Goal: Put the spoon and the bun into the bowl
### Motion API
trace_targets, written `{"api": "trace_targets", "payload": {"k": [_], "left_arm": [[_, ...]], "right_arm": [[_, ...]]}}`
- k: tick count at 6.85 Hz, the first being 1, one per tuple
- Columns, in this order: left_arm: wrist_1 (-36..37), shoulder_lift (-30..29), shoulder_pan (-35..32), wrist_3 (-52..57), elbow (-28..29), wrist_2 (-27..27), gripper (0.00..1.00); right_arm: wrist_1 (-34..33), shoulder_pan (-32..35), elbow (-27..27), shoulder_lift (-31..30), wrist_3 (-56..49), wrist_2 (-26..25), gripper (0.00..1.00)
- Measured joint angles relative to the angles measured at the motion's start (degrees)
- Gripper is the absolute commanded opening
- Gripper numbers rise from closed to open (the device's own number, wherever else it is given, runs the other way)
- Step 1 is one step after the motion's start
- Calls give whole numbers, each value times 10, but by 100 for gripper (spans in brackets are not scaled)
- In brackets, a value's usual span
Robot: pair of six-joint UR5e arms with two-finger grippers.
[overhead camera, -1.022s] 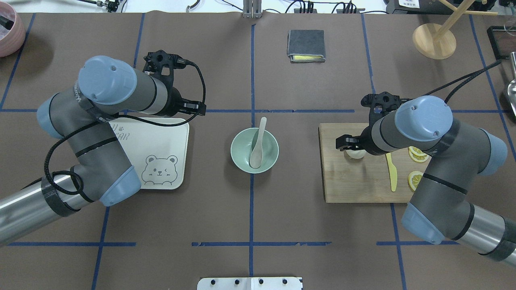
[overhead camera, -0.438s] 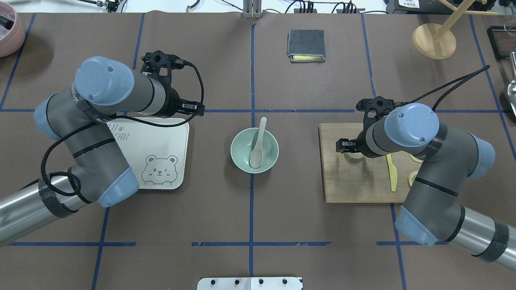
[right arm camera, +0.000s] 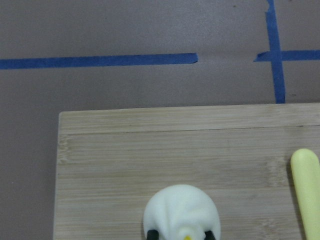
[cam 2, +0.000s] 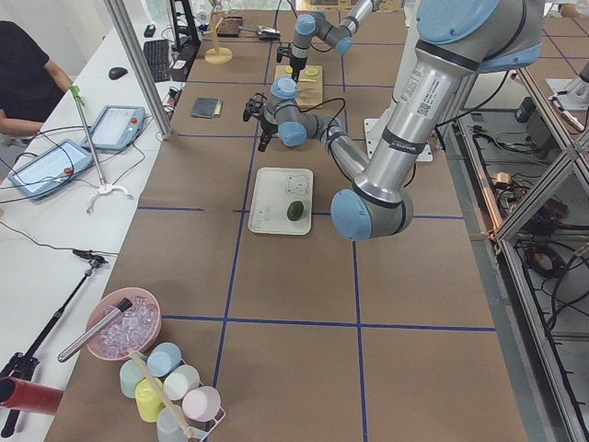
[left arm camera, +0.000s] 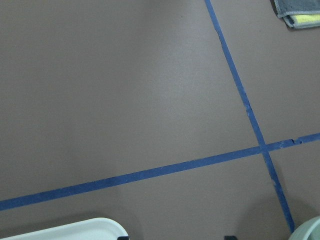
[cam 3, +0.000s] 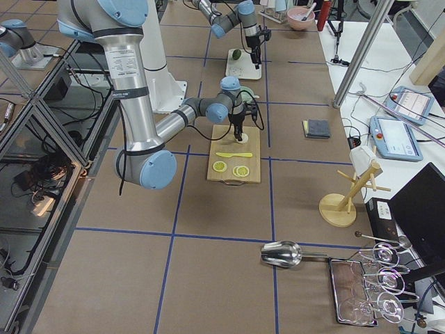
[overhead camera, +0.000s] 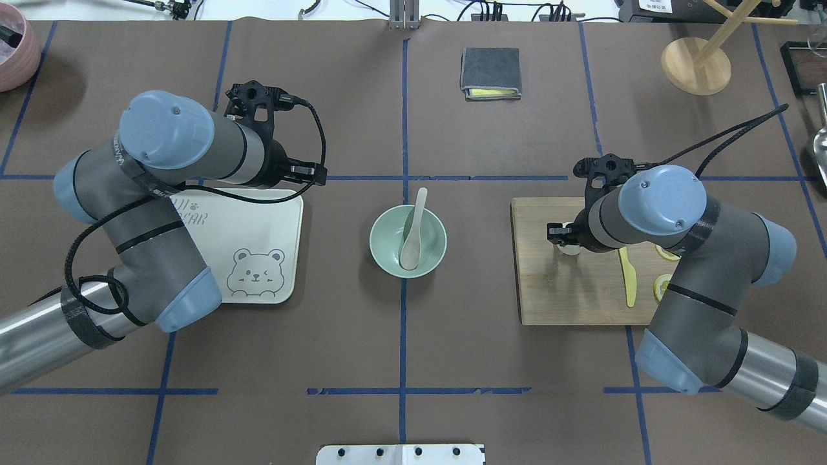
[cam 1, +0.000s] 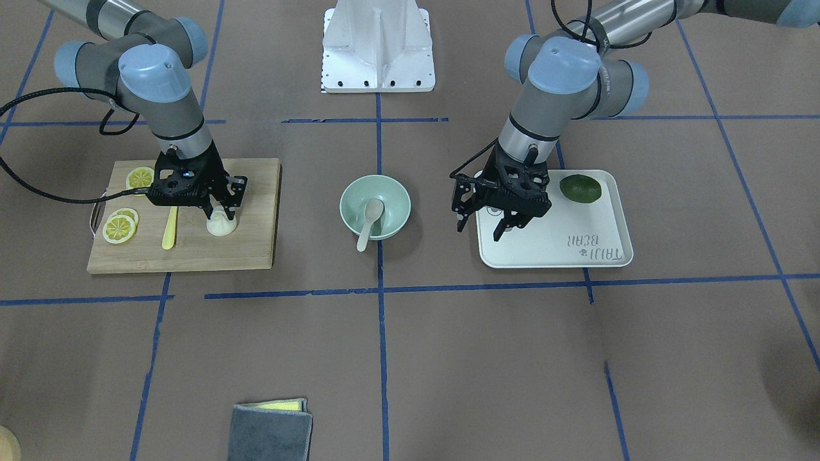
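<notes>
The beige spoon [overhead camera: 413,227] lies in the mint-green bowl [overhead camera: 387,255] at the table's middle, its handle sticking out over the far rim; it also shows in the front-facing view [cam 1: 369,222]. The white pleated bun [cam 1: 221,225] sits on the wooden cutting board [overhead camera: 562,294]. My right gripper [cam 1: 220,212] points down over it, and in the right wrist view its two fingertips [right arm camera: 153,233] press the sides of the bun [right arm camera: 181,210]. The bun still rests on the board. My left gripper [cam 1: 478,230] is open and empty by the far right corner of the bear-print tray [cam 1: 576,253].
A yellow plastic knife [overhead camera: 627,276] and lemon slices [cam 1: 120,225] lie on the board beside the bun. A green avocado [cam 1: 580,188] sits on the tray. A folded grey cloth [overhead camera: 490,72], a wooden stand [overhead camera: 696,64] and a pink bowl [overhead camera: 10,51] stand at the far edge.
My right arm has shifted in over the bun and its fingers have narrowed onto it. My left arm has barely moved. Spoon and bowl have not moved.
</notes>
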Motion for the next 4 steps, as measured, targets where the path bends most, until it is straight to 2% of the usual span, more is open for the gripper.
{"api": "trace_targets", "payload": {"k": [2,4], "left_arm": [[0,7,-11,15,-9,-2,70],[0,69,-31,66,-62,-4,70]], "right_arm": [[-14,-3,23,14,6,0,0],[-46,-42,38,85,59,-8,0]]}}
